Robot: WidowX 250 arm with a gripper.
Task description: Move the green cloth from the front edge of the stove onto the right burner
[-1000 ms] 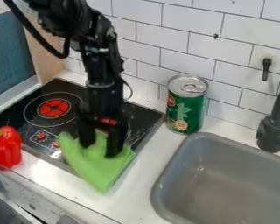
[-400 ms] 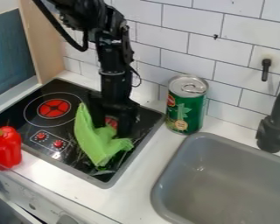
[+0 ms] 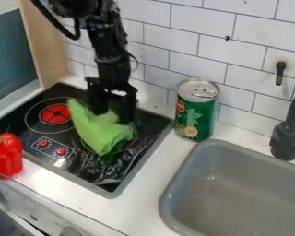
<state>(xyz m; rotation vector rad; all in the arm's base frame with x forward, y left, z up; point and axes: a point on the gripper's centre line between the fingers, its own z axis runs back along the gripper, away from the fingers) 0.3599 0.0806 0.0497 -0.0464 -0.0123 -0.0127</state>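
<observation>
Observed gripper (image 3: 113, 109) with fingers spread at one o'clock on green cloth (image 3: 99, 131); cannot confirm any pinch. Found cloth crumpled on black cooktop (image 3: 91, 168), likely bunched by pressure from above. Recorded red pepper (image 3: 6, 156) between eight and nine o'clock of cloth, green can (image 3: 196, 113) at three o'clock of gripper, both presumably parked off the burners. Noted printed label (image 3: 190, 122) on can, with leaf picture; left wording untranscribed.
</observation>
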